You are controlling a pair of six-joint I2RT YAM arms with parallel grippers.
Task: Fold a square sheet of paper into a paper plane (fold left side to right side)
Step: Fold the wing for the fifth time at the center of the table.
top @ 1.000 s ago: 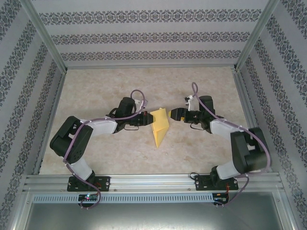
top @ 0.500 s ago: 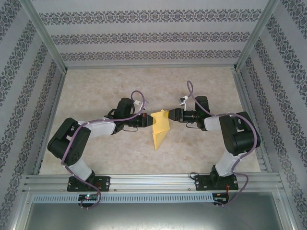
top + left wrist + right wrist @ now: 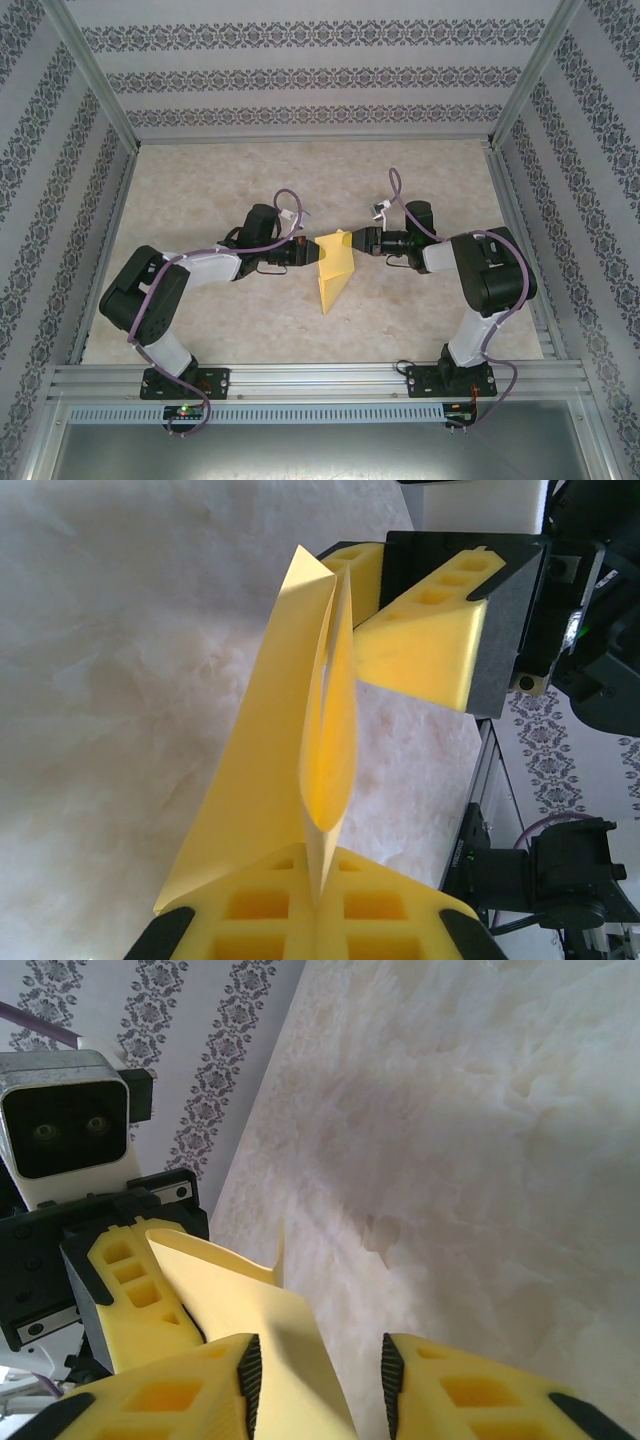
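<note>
Maybe halfway: the square sheet of paper [image 3: 334,270] is a creased pointed wedge, pinched tight in the left gripper [image 3: 312,252]. Right gripper [image 3: 356,241] opposite it, parted around the paper's edge (not gripping yet). Wing folds left.

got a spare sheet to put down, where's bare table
Bare: far table strip from left arm and right arm to the back wall; near strip from the yellow paper to the front rail. Crowded: the middle, where both arms meet at the paper.
</note>
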